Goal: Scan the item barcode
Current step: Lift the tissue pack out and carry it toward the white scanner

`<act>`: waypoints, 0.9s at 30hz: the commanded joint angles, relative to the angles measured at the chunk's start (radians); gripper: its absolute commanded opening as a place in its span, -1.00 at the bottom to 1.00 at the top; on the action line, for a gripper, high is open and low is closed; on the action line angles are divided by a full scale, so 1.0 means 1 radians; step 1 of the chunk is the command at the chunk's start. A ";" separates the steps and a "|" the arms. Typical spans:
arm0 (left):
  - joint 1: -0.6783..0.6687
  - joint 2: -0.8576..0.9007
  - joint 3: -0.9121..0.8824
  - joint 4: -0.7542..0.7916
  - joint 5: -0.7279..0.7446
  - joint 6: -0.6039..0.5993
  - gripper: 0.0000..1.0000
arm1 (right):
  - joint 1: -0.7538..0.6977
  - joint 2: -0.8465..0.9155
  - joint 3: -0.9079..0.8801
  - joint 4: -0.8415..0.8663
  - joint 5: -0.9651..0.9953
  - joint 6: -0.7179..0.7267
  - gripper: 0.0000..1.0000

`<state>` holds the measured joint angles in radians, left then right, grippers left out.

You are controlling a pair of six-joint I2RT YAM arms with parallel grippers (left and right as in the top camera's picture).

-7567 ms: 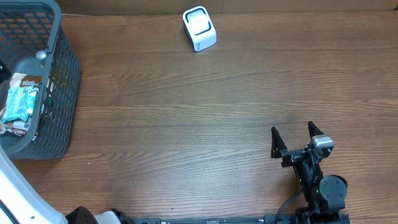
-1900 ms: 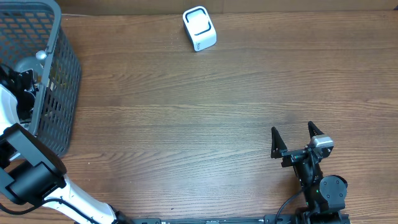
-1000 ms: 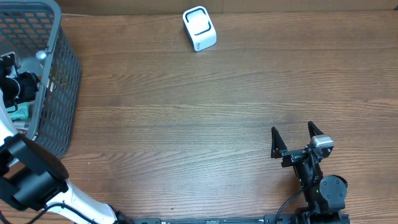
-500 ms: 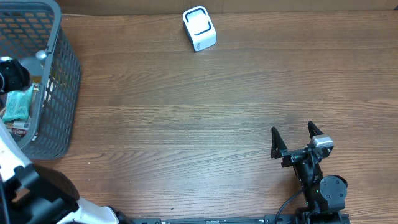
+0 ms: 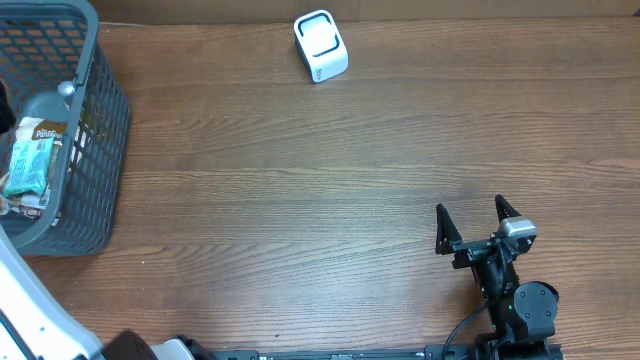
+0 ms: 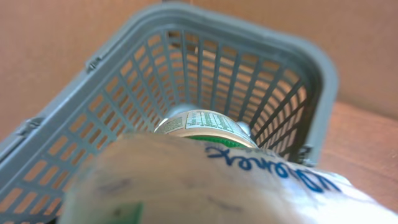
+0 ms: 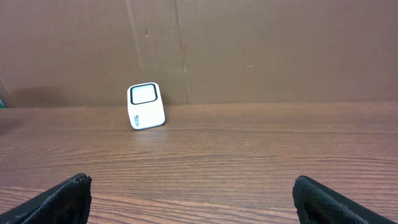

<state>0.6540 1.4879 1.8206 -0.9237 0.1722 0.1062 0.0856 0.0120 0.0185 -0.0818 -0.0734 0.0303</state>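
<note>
A tan packet with blue lettering (image 6: pixel 249 186), the item, fills the bottom of the left wrist view, blurred and very close to the camera. It hangs above the grey basket (image 6: pixel 261 62) and hides my left gripper's fingers, which seem shut on it. No barcode shows on it. The white scanner (image 5: pixel 320 46) stands at the table's far edge and faces my right gripper (image 7: pixel 146 106). My right gripper (image 5: pixel 478 222) rests at the near right, wide open, with only bare wood between its fingers (image 7: pixel 65 196).
The grey basket (image 5: pixel 105 110) sits at the table's left end, holding a bottle (image 5: pixel 45 108), a teal packet (image 5: pixel 28 165) and a labelled jar (image 6: pixel 199 122). My white left arm (image 5: pixel 30 310) crosses the bottom-left corner. A cardboard wall (image 7: pixel 249 50) stands behind the scanner.
My left arm has drawn back from over the basket toward the left edge. The basket's contents show again. The right arm has not moved.
</note>
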 commanded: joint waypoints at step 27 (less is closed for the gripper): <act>-0.581 -0.161 0.033 -0.329 -0.098 -0.254 -0.91 | -0.003 -0.009 -0.010 0.004 0.009 0.007 1.00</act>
<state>0.1398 1.3209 1.8244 -1.2293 0.1577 -0.0780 0.0856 0.0120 0.0185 -0.0811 -0.0731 0.0307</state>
